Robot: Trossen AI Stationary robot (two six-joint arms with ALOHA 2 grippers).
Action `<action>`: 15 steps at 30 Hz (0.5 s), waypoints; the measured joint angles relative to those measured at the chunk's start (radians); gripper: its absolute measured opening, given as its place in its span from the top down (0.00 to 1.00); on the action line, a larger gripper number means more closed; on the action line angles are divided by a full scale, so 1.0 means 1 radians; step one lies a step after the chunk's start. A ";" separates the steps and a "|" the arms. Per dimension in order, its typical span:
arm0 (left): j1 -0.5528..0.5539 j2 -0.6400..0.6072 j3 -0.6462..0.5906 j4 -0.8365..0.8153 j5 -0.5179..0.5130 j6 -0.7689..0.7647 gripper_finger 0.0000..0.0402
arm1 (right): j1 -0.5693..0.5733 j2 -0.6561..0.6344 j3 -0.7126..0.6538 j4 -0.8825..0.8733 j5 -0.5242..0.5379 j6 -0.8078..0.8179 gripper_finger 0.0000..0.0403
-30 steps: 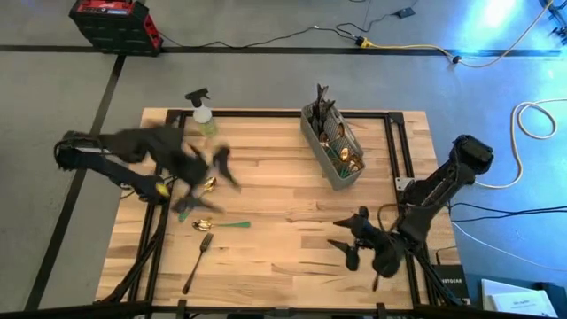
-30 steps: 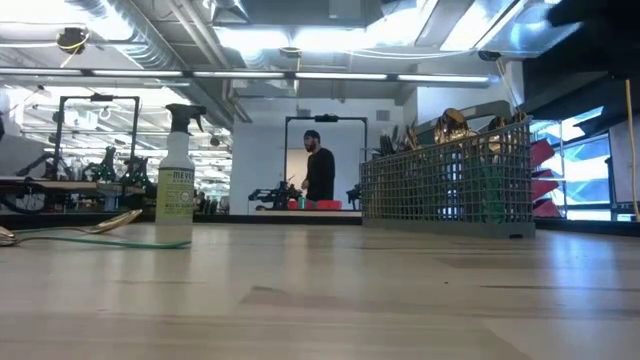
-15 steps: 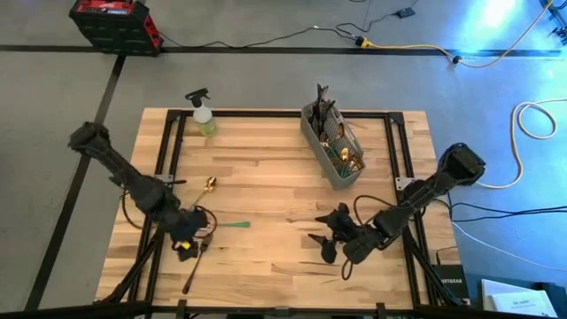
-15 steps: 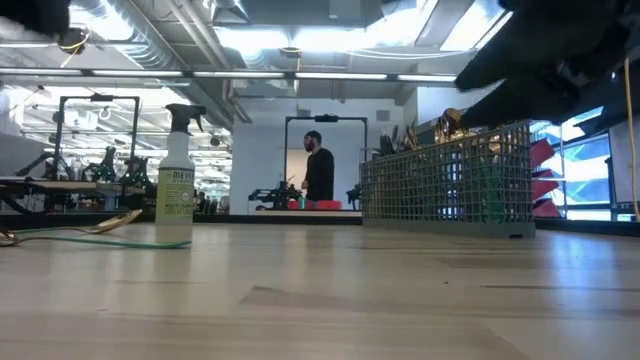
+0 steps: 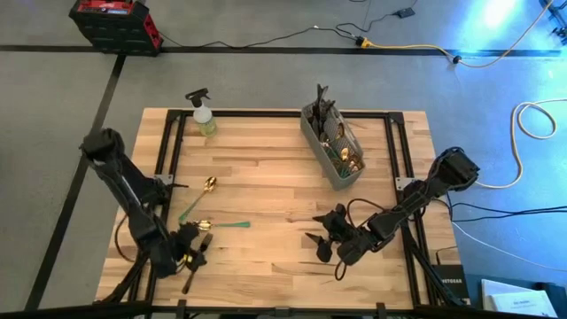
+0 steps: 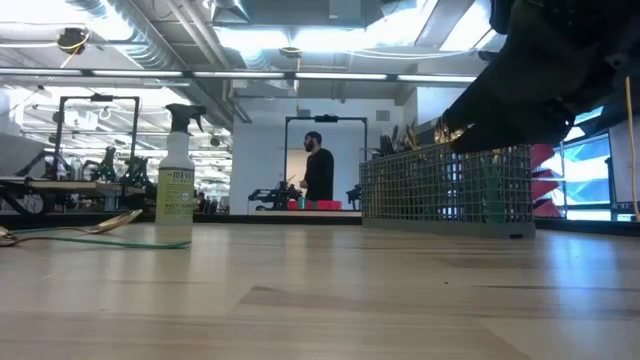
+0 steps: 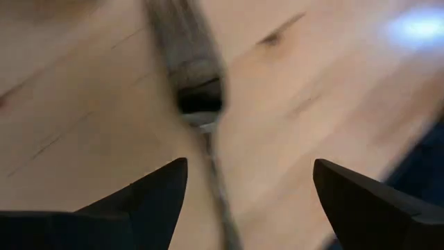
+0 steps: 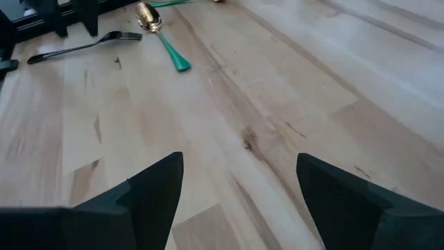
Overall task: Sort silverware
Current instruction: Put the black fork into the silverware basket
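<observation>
A dark fork lies flat near the table's near left corner. My left gripper hangs open right above it; in the left wrist view the blurred fork runs between my left gripper's spread fingers. Two gold spoons with green handles lie flat just beyond. More silverware stands in the grey mesh caddy. My right gripper hovers open over bare wood near the near middle, and from my right gripper the fork and a spoon show ahead.
A spray bottle stands at the far left corner, also seen as the bottle in the low view beside the caddy. Bare wood lies between the two grippers. A person stands far off in the room.
My left gripper has swung from above the spoons toward the near edge and come down over the dark fork. My right gripper has moved toward the table's left, along the near side. The silverware has stayed where it was.
</observation>
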 joint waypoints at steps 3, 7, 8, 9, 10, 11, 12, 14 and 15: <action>0.003 0.094 0.044 -0.021 -0.004 -0.007 0.26 | -0.016 0.000 0.000 0.001 0.009 -0.024 0.34; 0.009 0.166 0.106 -0.116 -0.015 -0.013 0.26 | -0.043 0.000 0.000 0.004 -0.012 -0.041 0.34; 0.010 0.180 0.123 -0.150 -0.018 -0.019 0.26 | -0.048 0.000 0.000 0.004 -0.020 -0.043 0.34; 0.012 0.192 0.139 -0.179 -0.024 -0.025 0.26 | -0.053 0.000 0.000 0.004 -0.021 -0.046 0.34; 0.016 0.202 0.149 -0.199 -0.031 -0.033 0.26 | -0.053 0.000 0.000 0.005 -0.024 -0.046 0.34; 0.025 0.213 0.157 -0.218 -0.039 -0.032 0.26 | -0.055 0.000 0.000 0.004 -0.024 -0.046 0.34; 0.037 0.225 0.164 -0.230 -0.041 -0.016 0.26 | -0.059 0.000 0.000 0.005 -0.024 -0.048 0.34; 0.069 0.256 0.182 -0.254 -0.022 0.043 0.26 | -0.059 0.000 0.000 0.005 -0.023 -0.050 0.34; 0.087 0.273 0.196 -0.267 -0.005 0.079 0.26 | -0.058 0.000 0.000 0.005 -0.023 -0.050 0.34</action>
